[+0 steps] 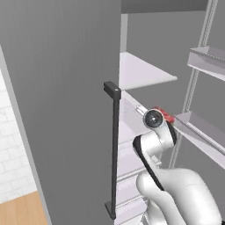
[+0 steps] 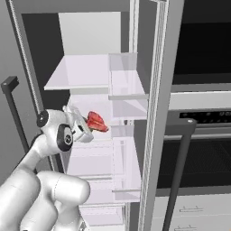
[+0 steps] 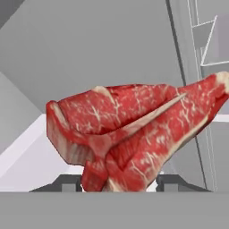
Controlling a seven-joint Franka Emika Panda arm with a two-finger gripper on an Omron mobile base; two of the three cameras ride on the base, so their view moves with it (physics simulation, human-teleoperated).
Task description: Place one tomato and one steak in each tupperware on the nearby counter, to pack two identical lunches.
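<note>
Fingers [image 3: 114, 185] clamped on steak [image 3: 134, 134], inside open fridge, white shelves [image 2: 76, 74], grey door [image 1: 61, 88] alongside

Steak [image 3: 134, 134] is deep red with white marbling and a pale pinkish fat band along its edge. Behind the steak, fridge shelves [image 2: 79, 72] are white against dark grey walls. Left of the steak, the door handle [image 1: 115, 149] is charcoal.

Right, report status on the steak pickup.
Tool shut on the steak, inside the open fridge. Steak lifted off the shelf. Fridge door and door bins close on both sides.
</note>
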